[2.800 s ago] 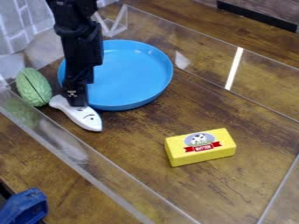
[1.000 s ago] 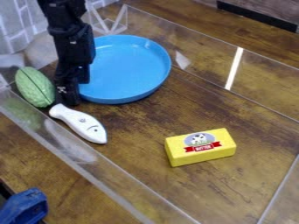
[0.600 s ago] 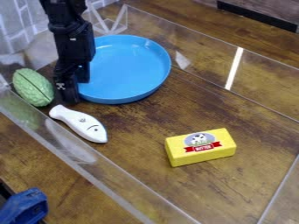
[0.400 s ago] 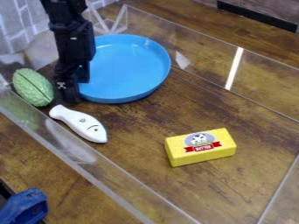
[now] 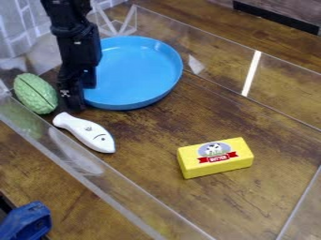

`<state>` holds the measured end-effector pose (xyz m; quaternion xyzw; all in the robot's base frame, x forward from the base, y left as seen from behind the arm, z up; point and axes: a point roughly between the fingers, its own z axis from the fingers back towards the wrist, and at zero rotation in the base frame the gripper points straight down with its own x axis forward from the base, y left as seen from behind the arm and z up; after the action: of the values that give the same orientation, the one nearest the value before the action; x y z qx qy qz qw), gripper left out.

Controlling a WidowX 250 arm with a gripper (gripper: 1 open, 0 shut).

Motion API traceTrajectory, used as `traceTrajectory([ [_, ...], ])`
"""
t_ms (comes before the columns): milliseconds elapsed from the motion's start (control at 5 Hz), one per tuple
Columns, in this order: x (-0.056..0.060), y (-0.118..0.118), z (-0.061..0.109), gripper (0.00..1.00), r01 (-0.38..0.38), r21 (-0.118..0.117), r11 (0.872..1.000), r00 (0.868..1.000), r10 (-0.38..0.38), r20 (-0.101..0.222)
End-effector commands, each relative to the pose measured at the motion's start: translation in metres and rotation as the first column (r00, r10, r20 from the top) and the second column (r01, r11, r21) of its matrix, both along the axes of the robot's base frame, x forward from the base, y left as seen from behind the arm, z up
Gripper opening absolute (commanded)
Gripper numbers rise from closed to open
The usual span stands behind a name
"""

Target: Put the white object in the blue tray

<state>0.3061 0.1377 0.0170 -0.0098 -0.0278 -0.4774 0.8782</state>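
One white fish-like toy lies on the table, outside the one blue tray and near its rim; one gripper hovers just beside the toy, and whether its jaws are clenched or released I cannot tell; one green ball, one yellow box

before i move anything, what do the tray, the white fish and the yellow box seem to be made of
Tray: probably plastic, smooth, in one even blue with a raised rim.
Fish: perhaps painted wood or hard plastic; pale, smooth, dark face marks.
Box: likely card or painted wood, given its flat faces and printed label.
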Motion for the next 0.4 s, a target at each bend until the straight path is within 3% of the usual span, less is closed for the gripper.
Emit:
traceTrajectory([
  [0, -0.0115, -0.0147, -0.0025, 1.00, 0.047, -0.018, 0.999, 0.999, -0.047, -0.016],
  [200, -0.0170, -0.0244, -0.0009, 1.00, 0.081, -0.023, 0.996, 0.997, -0.081, -0.010],
])
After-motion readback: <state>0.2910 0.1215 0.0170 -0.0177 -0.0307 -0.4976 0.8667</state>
